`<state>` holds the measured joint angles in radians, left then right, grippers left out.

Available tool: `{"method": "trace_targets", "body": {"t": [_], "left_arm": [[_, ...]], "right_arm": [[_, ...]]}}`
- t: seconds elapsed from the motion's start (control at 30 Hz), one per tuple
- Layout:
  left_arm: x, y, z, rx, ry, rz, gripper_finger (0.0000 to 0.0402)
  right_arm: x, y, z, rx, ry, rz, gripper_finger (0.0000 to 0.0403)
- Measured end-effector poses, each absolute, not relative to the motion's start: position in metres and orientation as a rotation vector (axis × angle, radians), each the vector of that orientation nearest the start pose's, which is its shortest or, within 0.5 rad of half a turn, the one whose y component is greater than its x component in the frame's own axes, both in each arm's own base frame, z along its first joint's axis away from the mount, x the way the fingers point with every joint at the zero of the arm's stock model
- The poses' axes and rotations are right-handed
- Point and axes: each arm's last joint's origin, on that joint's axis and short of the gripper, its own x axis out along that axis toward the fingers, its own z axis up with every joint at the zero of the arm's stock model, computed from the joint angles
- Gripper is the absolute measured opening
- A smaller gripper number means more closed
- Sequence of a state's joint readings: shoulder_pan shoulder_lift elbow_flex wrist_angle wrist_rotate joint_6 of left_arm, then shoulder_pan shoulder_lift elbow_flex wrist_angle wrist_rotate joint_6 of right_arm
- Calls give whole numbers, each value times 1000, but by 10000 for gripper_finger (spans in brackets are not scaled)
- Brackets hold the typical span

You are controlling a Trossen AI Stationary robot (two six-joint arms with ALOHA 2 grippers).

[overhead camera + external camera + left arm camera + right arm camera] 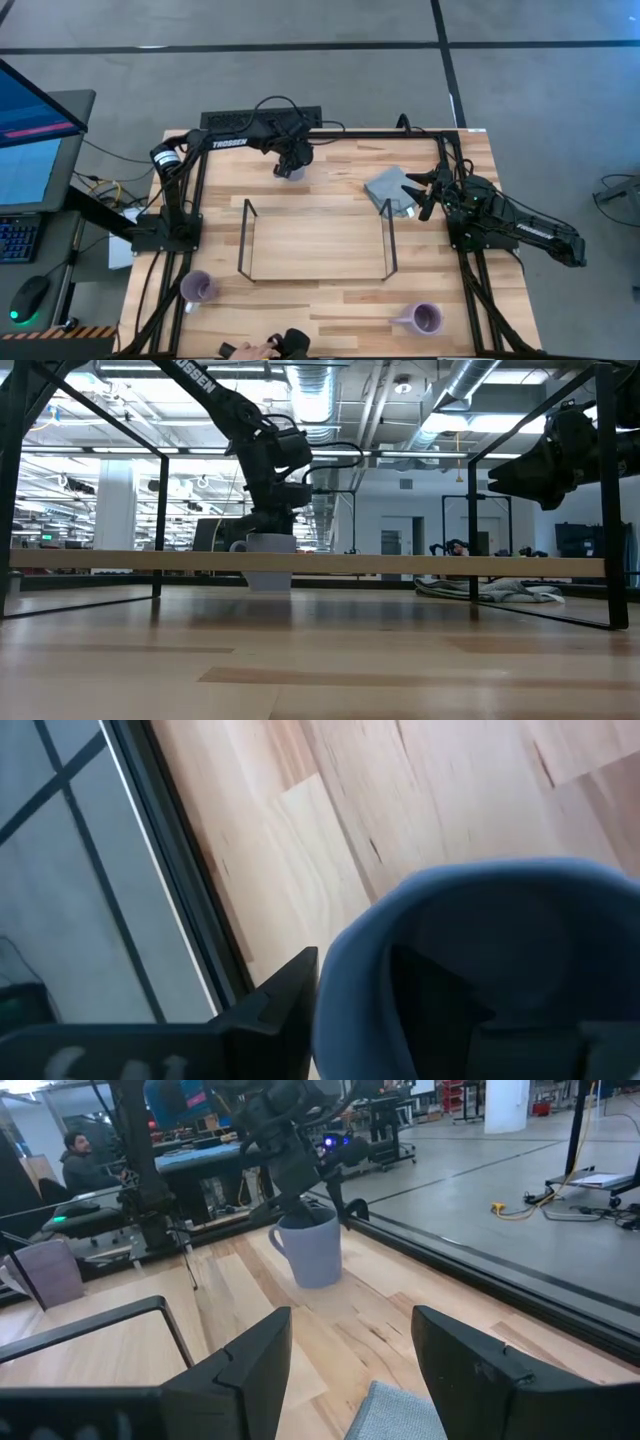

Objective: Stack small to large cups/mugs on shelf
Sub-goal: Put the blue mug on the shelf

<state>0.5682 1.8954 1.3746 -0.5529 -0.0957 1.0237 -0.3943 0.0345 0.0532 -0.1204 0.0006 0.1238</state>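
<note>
My left gripper [289,167] is part open astride the blue-grey mug's [311,1248] rim, one finger [420,990] inside; the mug stands at the table's far edge behind the shelf [316,240]. My right gripper [425,195] gapes over the grey cloth [390,188]. Only the high view shows both lavender mugs [197,288] [426,318]. Arm lettering: "TROSSEN".
</note>
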Motion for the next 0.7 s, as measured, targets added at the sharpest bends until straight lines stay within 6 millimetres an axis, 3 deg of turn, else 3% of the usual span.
{"method": "trace_targets", "body": {"t": [0.2, 0.5, 0.7], "left_arm": [[329, 214, 199, 626, 1251, 26, 106], [328, 212, 204, 582, 1238, 40, 26], [328, 213, 202, 507, 1226, 75, 29]], "right_arm": [[89, -37, 167, 142, 75, -400, 230], [89, -37, 167, 142, 76, -400, 230], [89, -37, 167, 142, 76, -400, 230]]}}
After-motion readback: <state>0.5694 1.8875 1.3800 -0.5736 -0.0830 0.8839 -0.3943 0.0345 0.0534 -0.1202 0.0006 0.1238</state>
